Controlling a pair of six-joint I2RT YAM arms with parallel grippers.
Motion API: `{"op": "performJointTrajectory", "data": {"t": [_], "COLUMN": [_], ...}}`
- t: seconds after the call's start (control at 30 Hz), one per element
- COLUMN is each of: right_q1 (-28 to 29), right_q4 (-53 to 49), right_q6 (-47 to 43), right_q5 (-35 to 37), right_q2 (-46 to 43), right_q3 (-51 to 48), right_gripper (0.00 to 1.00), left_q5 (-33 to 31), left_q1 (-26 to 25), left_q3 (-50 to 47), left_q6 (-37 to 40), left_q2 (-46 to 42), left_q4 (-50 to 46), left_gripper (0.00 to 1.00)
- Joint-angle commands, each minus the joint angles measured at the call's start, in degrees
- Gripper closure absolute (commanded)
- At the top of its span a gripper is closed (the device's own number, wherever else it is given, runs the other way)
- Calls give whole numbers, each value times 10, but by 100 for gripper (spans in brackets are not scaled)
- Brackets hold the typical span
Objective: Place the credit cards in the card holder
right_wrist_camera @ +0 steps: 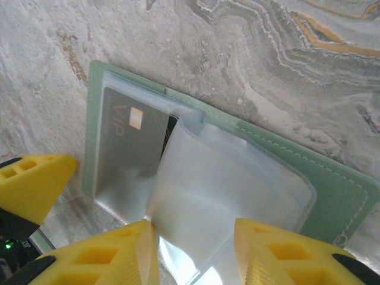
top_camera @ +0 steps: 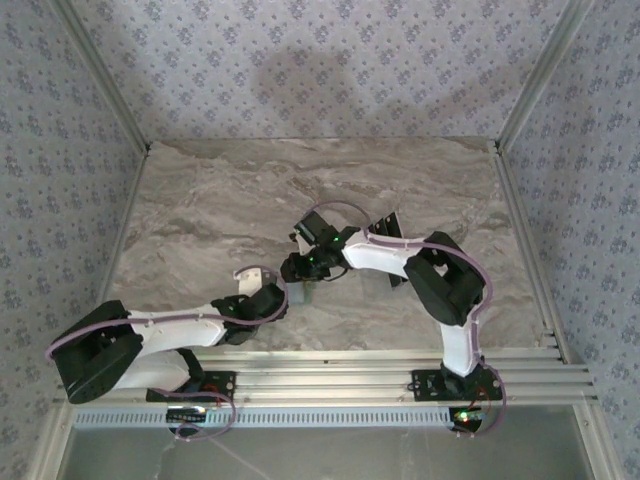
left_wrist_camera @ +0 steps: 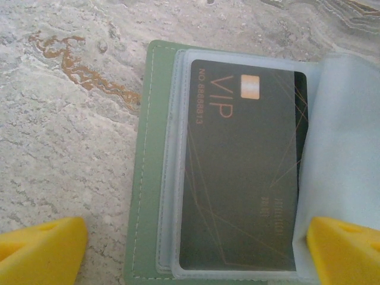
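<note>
I read this as pre-insertion. The card holder (left_wrist_camera: 145,178) lies open and flat on the table (left_wrist_camera: 65,136), from the centre to the right of my left wrist view. One credit card (left_wrist_camera: 237,178), dark with VIP lettering, sits inside a clear sleeve (left_wrist_camera: 178,172) on the holder's left page. A second clear leaf (right_wrist_camera: 219,196) stands lifted off the holder at the bottom centre of the right wrist view, between the jaws of the right gripper (right_wrist_camera: 196,228). Those jaws are set partway, and I cannot tell whether they pinch the film or merely flank it. The left gripper (left_wrist_camera: 196,237) hovers over the holder with its jaws spread wide, a fingertip (left_wrist_camera: 41,249) in each lower corner of the frame, holding nothing.

In my judgement, the next move is to fetch another card and slide it edge-first into the raised leaf's mouth while the film is kept from flopping shut. Thin plastic is likely to buckle if pushed off-line.

From overhead, the table is a grey marble-patterned slab, hemmed by aluminium posts (top_camera: 100,70) and walls (top_camera: 300,60) papered in a small blue floral print
</note>
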Motion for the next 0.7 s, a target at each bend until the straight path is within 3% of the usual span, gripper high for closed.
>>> {"op": "performJointTrajectory", "data": {"t": [0.0, 0.67], "right_q1": [-1, 32], "right_q4": [5, 68], "right_q6": [21, 83], "right_q5": [16, 17], "right_q2": [-16, -26], "right_q3": [-11, -83], "right_gripper": [57, 57], "left_q5": [-9, -13], "left_q1": [-1, -1], "left_q3": [-1, -6], "left_q6": [-6, -7], "left_q2": [5, -6], "left_q4": [-12, -18], "left_gripper": [5, 5]}}
